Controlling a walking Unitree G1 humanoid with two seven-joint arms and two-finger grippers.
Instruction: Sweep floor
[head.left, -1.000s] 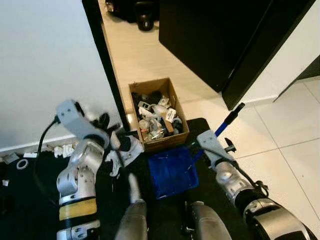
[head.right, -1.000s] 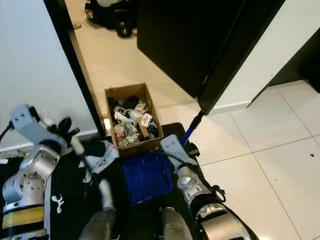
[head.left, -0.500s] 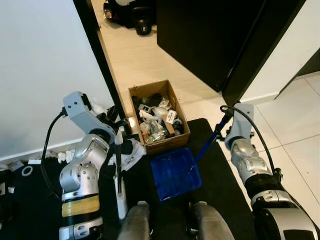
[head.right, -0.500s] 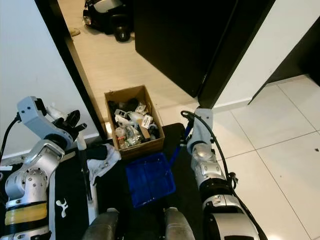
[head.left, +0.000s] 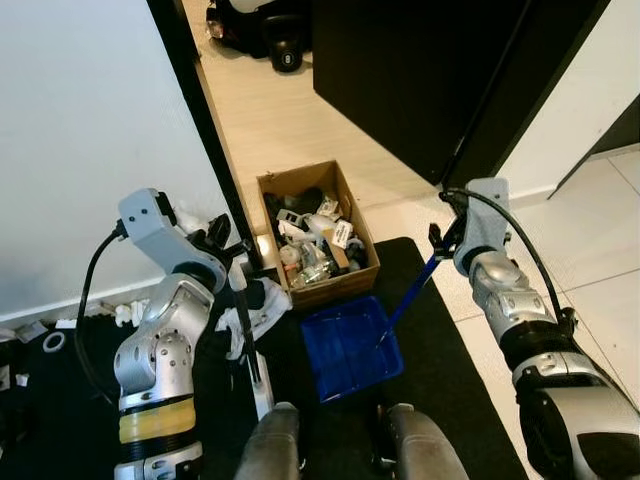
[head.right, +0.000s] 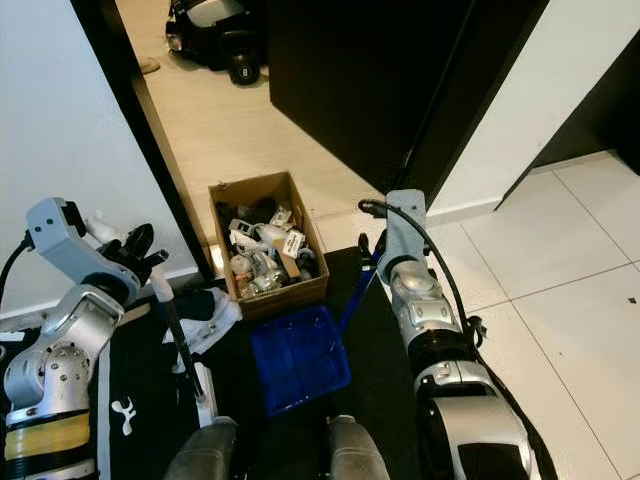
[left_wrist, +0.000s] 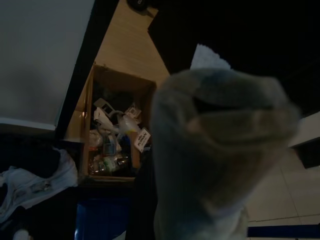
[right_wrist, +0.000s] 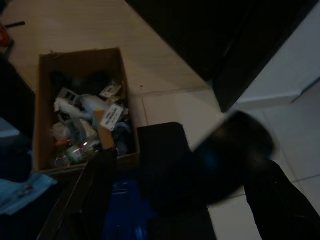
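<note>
My left gripper (head.left: 232, 268) jaws stay closed on the broom (head.left: 246, 335), its head swung nearer my feet; right gripper (head.left: 444, 240) jaws, open, have moved up and sideways at the blue dustpan (head.left: 350, 345) handle. Judgement: the dustpan sits on the black mat (head.left: 455, 375) beside the cardboard box (head.left: 315, 232); sweeping is about to begin.

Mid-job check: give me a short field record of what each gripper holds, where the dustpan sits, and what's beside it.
left gripper: shut on the broom handle, by the white wall
right gripper: open around the top of the dustpan's blue handle
dustpan: blue, resting on the black mat, pan in front of the robot's feet
cardboard box: open, full of mixed clutter, just beyond the dustpan at the doorway
cloth: white, crumpled on the floor beside the broom
</note>
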